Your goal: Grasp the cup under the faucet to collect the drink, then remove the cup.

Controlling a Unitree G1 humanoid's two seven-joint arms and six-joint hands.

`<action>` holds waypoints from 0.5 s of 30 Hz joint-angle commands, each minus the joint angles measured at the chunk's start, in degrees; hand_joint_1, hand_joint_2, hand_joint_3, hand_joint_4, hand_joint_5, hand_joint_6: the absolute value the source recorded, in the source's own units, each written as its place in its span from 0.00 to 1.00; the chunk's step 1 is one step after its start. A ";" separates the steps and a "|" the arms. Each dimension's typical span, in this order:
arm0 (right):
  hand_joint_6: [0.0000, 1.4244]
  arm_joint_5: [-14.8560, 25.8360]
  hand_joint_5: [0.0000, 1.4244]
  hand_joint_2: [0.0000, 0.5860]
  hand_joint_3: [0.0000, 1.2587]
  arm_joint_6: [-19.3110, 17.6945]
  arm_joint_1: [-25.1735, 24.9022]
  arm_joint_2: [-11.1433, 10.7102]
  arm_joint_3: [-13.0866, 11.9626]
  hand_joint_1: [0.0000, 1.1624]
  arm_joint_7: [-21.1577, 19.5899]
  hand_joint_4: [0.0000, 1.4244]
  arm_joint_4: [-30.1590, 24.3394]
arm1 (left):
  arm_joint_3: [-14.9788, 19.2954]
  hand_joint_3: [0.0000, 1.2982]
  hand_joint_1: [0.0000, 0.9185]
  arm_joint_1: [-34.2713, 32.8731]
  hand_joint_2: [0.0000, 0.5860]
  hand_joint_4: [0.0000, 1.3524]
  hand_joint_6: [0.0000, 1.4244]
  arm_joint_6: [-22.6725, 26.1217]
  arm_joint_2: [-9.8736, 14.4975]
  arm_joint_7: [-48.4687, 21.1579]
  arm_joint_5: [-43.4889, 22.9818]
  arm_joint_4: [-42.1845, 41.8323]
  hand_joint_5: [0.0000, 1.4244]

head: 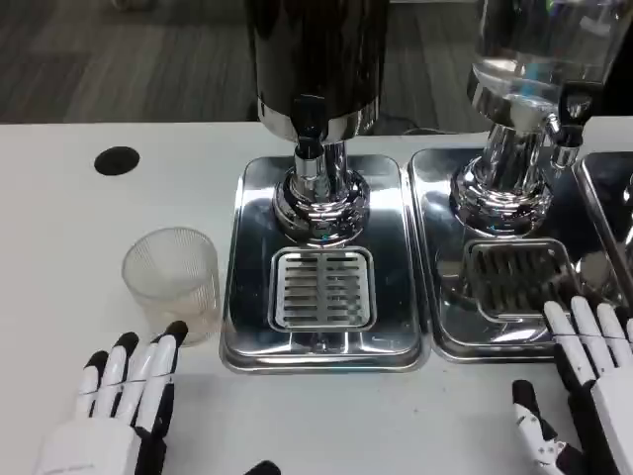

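So we're at the very start, nothing grabbed yet. The cup [171, 281] sits on the table left of the drip tray [322, 341], not under the faucet [308, 124]. Left hand [117, 406] is just below it, fingers spread, empty. Right hand [589, 381] also empty and spread. Next: left hand needs to wrap that cup

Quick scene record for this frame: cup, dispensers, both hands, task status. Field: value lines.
cup: clear ribbed cup, upright on the white table, left of the drip tray, not under any faucet
centre dispenser: dark tank, faucet above the slotted drip tray
right dispenser: clear tank on its own tray
left robot hand: open, fingers spread, just short of the cup, holding nothing
right robot hand: open, at the right tray's front edge
task status: cup not yet grasped
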 commanded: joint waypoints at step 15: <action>0.00 -1.01 0.00 0.80 0.05 3.37 2.61 0.23 -1.28 0.15 3.68 0.00 -6.76 | 4.74 0.03 0.00 -0.59 0.11 0.00 0.00 -1.85 0.74 -0.64 -0.34 -6.87 0.01</action>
